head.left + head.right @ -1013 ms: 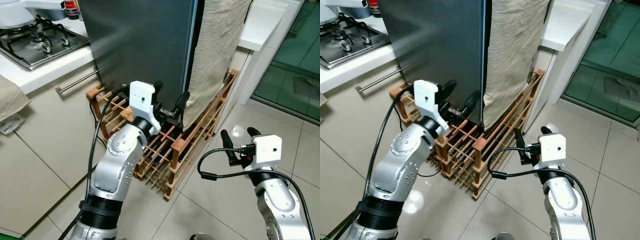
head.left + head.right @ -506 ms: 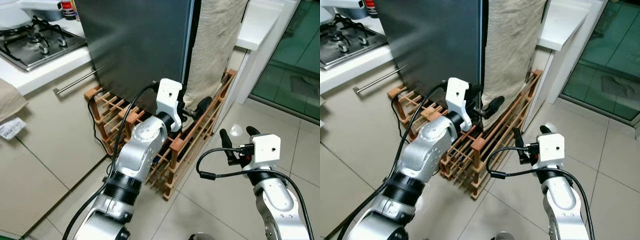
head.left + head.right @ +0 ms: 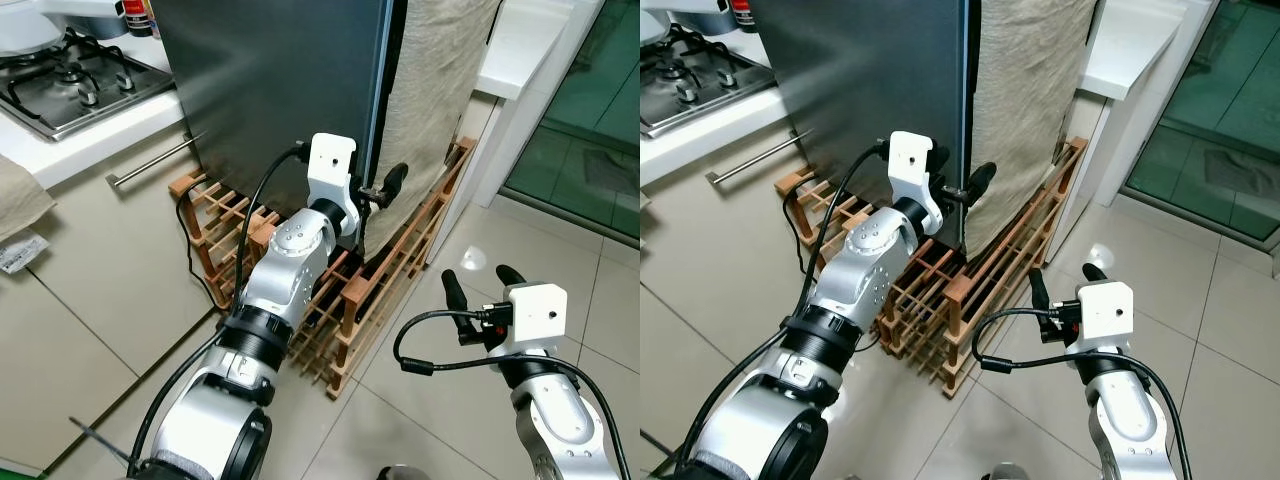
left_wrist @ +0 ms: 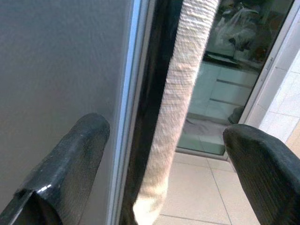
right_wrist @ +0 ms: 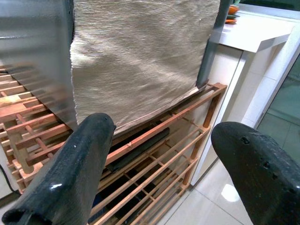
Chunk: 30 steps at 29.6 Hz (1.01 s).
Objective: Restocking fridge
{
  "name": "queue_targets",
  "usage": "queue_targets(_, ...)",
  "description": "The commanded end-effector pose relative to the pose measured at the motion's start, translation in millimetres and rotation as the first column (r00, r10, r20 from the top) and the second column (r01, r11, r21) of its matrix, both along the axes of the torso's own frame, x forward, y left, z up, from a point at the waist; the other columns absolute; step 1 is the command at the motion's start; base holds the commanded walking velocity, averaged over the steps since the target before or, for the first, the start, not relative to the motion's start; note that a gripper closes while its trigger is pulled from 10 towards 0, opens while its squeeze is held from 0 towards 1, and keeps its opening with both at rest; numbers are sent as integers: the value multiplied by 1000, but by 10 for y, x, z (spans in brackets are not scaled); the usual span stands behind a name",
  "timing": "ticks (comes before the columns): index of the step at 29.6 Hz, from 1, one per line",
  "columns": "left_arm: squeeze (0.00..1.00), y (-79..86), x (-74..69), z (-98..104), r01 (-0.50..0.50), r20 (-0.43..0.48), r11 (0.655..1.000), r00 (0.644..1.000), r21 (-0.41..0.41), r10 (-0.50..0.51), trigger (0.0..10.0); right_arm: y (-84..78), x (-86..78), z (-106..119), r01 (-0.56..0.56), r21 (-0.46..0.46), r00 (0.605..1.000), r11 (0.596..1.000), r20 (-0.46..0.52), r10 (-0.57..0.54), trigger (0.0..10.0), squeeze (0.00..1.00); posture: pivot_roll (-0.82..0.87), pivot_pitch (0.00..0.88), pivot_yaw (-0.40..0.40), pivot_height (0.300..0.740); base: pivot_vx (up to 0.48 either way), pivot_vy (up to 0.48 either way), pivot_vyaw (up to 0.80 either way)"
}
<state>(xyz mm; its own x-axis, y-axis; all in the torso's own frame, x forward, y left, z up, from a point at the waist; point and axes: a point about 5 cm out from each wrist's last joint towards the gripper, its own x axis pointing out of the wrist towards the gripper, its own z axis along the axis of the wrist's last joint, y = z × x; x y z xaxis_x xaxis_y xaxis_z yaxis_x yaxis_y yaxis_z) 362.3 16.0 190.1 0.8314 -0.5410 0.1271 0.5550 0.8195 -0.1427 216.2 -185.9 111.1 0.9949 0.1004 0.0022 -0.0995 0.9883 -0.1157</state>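
The left gripper (image 3: 372,190) is raised in front of the fridge (image 3: 280,90), at the lower part of its door edge, and its 2 black fingers (image 4: 70,168) are spread wide, 1 before the dark grey door and 1 on the other side of the beige cloth (image 3: 430,100) that hangs beside the door. Nothing is held between them. The fingertips are close to the door edge, but I cannot tell if they touch it. The right gripper (image 3: 482,283) is lower, above the tiled floor (image 3: 590,290), also wide open and holding nothing, and it looks toward the wooden rack (image 3: 380,280) under the cloth. The fridge door looks closed. To the robot's left there is a white counter (image 3: 90,135) with a gas stove (image 3: 70,85) on it.
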Motion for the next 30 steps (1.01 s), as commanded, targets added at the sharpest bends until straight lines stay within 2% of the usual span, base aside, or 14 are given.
queue_targets(1, 0, -288, -39, 179, 59, 33, 996, 998, -65, -57, 10000, -17, -27, 27, 5, -11, 1000, 1000, 2, -5, 10000, 259, -271, 76, 33, 740, 0, 0, 0)
queue_targets(10, 0, -449, -58, 357, 115, 50, 984, 993, -135, -109, 10000, -34, -42, 27, 11, -15, 1000, 1000, -2, -11, 10000, 263, -284, 77, 37, 740, 0, 0, 0)
queue_targets(18, 0, -492, -100, 431, 152, 58, 973, 988, -173, -144, 10000, -37, -61, 9, 16, -16, 1000, 1000, -9, -16, 10000, 255, -285, 81, 43, 740, 0, 0, 0)
queue_targets(21, 0, -537, -202, 539, 197, 81, 958, 980, -208, -184, 10000, -43, -55, -3, 18, -17, 1000, 1000, -11, -19, 10000, 255, -277, 81, 40, 740, 0, 0, 0)
queue_targets(25, 0, -604, -244, 556, 223, 89, 953, 974, -204, -208, 10000, -29, -44, -16, 13, -16, 1000, 1000, -15, -13, 10000, 259, -274, 80, 38, 740, 0, 0, 0)
queue_targets(30, 0, -604, -244, 556, 223, 89, 953, 974, -204, -208, 10000, -29, -44, -16, 13, -16, 1000, 1000, -15, -13, 10000, 259, -274, 80, 38, 740, 0, 0, 0)
